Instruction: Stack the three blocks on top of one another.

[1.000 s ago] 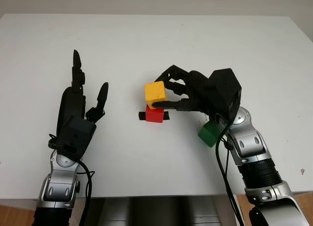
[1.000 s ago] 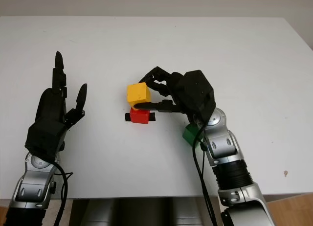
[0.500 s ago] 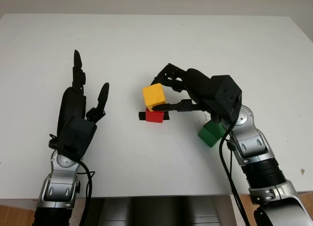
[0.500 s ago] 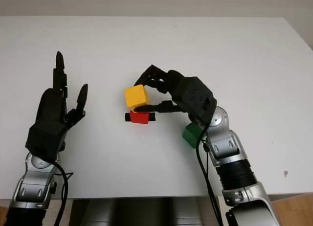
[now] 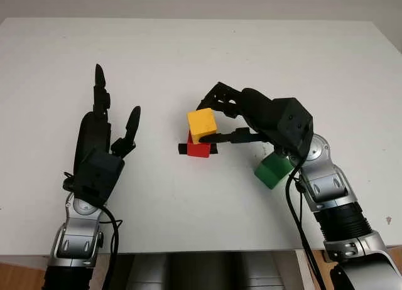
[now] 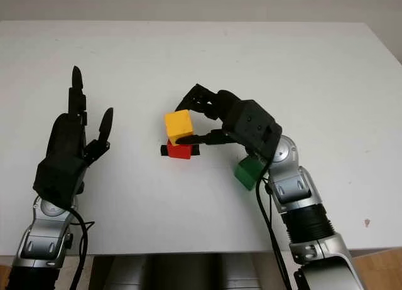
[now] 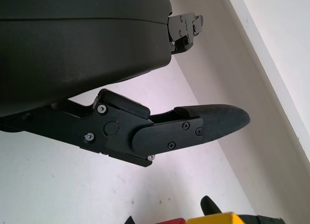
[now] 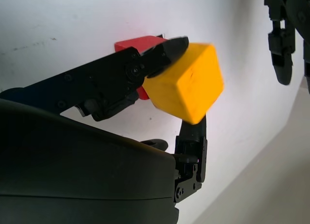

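Observation:
My right hand [image 5: 213, 122] is shut on the yellow block [image 5: 201, 125], holding it tilted just above the red block [image 5: 199, 147]. That red block sits on a black mark [image 5: 183, 149] at the table's middle. In the right wrist view the yellow block [image 8: 186, 83] is pinched between black fingers [image 8: 160, 54], with the red block [image 8: 138, 43] partly hidden behind it. A green block [image 5: 272, 170] lies on the table under my right forearm, to the right of the red one. My left hand [image 5: 100, 142] is open, raised at the left, well apart from the blocks.
The white table [image 5: 188, 58] stretches wide behind and beside the blocks. Its front edge [image 5: 207, 251] runs near the bottom of the eye views. Both forearms come in over that edge.
My right hand has carried the yellow block slightly right and lower, closer over the red block. The left hand and the green block have not moved.

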Motion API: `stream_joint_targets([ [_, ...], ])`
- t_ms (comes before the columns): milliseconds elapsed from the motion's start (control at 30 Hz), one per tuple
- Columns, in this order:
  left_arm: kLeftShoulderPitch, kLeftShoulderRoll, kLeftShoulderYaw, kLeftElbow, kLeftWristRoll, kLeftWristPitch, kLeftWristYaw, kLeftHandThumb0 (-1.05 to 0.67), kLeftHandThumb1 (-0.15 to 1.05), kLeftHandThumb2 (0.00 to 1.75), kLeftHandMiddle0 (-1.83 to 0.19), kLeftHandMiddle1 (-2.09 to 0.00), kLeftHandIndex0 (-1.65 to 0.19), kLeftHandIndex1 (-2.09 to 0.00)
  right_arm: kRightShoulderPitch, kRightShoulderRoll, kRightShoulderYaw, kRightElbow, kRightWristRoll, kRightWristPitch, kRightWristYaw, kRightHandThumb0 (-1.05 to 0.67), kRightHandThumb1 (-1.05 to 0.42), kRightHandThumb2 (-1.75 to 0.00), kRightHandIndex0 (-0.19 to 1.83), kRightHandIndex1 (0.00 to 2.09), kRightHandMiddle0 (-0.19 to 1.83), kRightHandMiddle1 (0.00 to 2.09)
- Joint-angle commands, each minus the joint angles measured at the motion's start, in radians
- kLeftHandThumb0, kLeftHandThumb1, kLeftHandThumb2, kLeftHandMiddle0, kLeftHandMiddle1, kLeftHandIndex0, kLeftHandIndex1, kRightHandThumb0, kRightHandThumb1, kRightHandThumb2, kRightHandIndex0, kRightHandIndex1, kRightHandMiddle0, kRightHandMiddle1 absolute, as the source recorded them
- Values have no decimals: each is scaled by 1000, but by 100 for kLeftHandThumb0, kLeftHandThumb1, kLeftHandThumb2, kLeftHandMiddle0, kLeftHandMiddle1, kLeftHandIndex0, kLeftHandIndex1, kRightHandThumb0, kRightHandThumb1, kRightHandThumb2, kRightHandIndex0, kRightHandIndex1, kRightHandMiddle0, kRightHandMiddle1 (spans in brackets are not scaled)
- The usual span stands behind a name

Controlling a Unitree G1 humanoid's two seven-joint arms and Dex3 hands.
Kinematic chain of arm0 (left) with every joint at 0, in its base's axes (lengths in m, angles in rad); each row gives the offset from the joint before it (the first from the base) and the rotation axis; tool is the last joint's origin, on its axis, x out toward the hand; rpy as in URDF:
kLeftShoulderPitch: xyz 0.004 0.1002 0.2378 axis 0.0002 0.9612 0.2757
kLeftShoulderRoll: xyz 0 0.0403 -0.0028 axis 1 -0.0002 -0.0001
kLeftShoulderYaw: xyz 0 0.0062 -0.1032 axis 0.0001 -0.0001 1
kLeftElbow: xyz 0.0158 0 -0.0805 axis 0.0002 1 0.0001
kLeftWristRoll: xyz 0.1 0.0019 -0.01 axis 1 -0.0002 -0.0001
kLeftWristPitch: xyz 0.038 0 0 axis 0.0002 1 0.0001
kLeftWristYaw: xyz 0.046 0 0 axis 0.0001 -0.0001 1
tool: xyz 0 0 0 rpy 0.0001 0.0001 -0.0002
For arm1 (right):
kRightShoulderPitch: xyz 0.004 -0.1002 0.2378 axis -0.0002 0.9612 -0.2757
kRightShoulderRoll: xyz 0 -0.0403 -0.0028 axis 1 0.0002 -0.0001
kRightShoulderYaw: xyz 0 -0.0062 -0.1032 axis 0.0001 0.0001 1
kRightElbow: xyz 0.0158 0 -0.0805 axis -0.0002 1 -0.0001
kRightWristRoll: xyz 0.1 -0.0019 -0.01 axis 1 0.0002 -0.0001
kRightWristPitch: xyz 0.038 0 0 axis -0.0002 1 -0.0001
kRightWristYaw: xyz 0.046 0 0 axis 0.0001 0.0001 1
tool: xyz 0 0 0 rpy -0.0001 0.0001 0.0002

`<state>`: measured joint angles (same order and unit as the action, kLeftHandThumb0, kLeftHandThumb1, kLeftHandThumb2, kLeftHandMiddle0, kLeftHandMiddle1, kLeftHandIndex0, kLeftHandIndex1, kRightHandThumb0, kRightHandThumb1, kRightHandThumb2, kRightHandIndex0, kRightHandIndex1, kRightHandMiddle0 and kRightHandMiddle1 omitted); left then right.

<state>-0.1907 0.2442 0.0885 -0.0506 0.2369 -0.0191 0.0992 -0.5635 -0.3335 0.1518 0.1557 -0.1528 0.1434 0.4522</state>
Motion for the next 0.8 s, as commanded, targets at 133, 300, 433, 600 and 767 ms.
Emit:
stream_joint_targets([
  [133, 12, -8, -2, -4, 3, -14, 8, -76, 105, 60, 19, 0, 19, 0, -32, -16, 1, -18, 11, 66, 44, -55, -93, -5, 8, 2, 2, 39],
  [300, 10, -4, -3, -2, 6, -11, 3, -77, 105, 60, 19, 0, 19, 0, -39, -26, -6, -21, 25, 81, 72, -61, -92, -5, 1, 1, 0, 21],
  [433, 10, -3, -3, -2, 1, -14, -5, -76, 105, 61, 19, 0, 19, 0, -39, -37, -13, -39, 41, 92, 99, -65, -90, -5, -4, 0, -4, 16],
  [600, 7, -6, -3, 1, 4, -11, 0, -76, 105, 61, 19, 0, 19, 0, -45, -48, -32, -39, 91, 68, 143, -70, -88, -5, -11, 0, -10, 10],
  [767, 9, -7, -2, 2, 4, -18, 3, -76, 105, 60, 19, 0, 19, 0, -78, -84, -100, -112, 174, 148, 181, -76, -89, -5, -19, 0, -15, 6],
])
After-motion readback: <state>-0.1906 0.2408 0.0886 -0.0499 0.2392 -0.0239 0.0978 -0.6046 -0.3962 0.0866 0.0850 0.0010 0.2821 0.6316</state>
